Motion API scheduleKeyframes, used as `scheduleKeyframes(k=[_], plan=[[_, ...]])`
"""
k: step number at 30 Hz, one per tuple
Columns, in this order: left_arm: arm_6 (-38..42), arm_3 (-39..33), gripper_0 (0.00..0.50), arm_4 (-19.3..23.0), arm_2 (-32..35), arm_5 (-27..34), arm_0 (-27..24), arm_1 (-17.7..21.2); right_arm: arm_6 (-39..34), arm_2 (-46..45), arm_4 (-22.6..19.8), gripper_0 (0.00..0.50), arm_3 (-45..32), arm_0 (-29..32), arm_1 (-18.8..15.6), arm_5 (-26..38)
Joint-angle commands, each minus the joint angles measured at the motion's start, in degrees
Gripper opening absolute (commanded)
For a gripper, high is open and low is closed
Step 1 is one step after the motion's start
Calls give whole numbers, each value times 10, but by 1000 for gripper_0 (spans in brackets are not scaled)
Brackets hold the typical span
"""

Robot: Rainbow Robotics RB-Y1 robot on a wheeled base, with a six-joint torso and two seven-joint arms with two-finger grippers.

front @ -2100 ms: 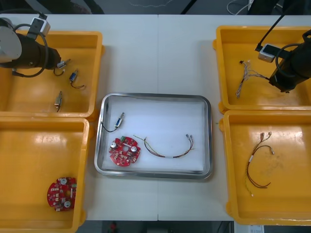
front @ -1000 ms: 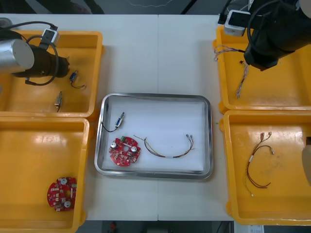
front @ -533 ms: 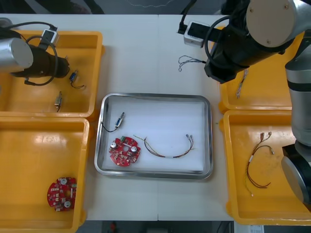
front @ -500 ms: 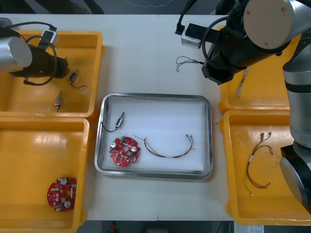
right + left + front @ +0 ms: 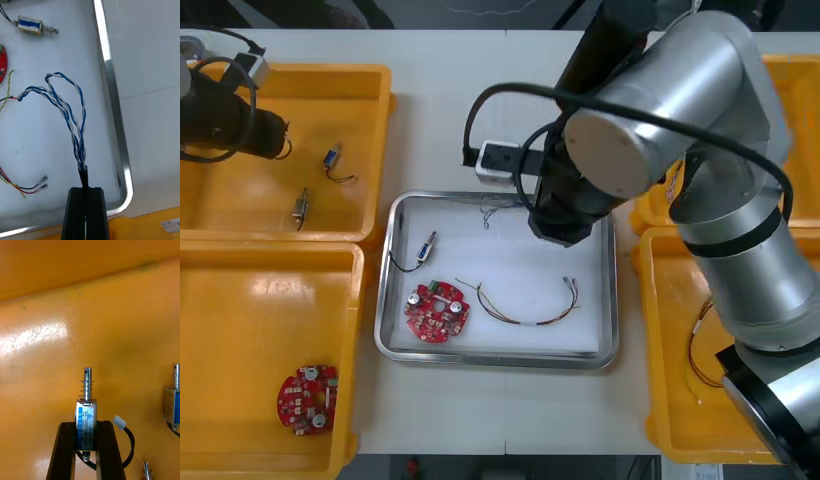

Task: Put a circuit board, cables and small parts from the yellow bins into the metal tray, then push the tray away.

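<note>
Pinching a blue and white cable, my right tool hangs over the 12 o'clock side of the metal tray; my left tool, at 10 o'clock on the surface, clamps a small metal part.

I work over a light table with a pale, matt top. A thin seam runs straight down its middle from the far edge toward my side, dividing it into two slabs. From my right wrist I see the table close up, and a seam crosses it there as a faint grey line. Beyond the table's far edge lies dark floor, and a narrow dark strip also shows past the near edge.
</note>
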Motion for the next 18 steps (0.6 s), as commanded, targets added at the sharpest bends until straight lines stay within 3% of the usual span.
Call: scheduleKeyframes(k=[1,6,18], plan=[[21,-54,0,-21,37,56,-17,27,-21,58,38,0,-5,27,8,2],[37,-111,0,-59,44,124,-8,23,-21,82,65,0,32,28,8,2],[120,-260,2,-63,43,254,30,-1,-21,90,85,0,106,29,8,-81]])
